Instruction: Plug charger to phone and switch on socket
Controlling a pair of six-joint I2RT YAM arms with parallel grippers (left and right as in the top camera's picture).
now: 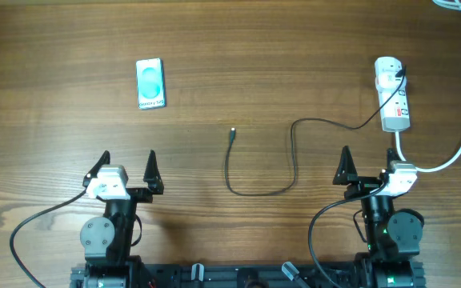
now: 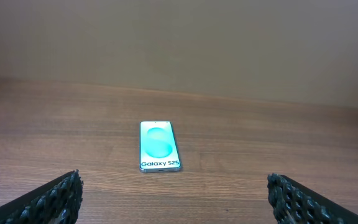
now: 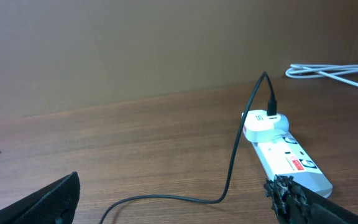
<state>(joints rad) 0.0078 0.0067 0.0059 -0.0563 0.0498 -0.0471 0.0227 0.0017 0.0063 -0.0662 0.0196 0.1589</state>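
Lying face up on the far-left part of the wooden counter (image 1: 294, 48), the phone (image 1: 150, 83) shows its turquoise screen, long axis running away from the robot; nothing touches it; in the left wrist view it sits straight ahead of the left hand (image 1: 128, 162), centred between the two fingers (image 2: 58, 196) and well apart from them. At the near left, the left hand is spread wide and holds nothing; at the near right, the right hand (image 1: 369, 166) is likewise spread wide and empty.

At the far right the socket (image 1: 393, 100) lies flat, a white strip with its long axis roughly toward the robot; a red mark (image 3: 297, 163) shows on its top face; switch position cannot be told. A white adapter (image 1: 388, 72) sits at the strip's far end; the charger (image 1: 258, 194) leaves the adapter's top, runs left, drops into a U-shaped loop at mid-counter and ends at its connector tip (image 1: 232, 133); the tip lies loose on bare wood, pointing away from the robot, between phone and socket, well apart from the phone, not plugged in. A thick white cord (image 1: 434, 167) exits the strip's near end, passes just beside the right hand, then curves off along the right edge.
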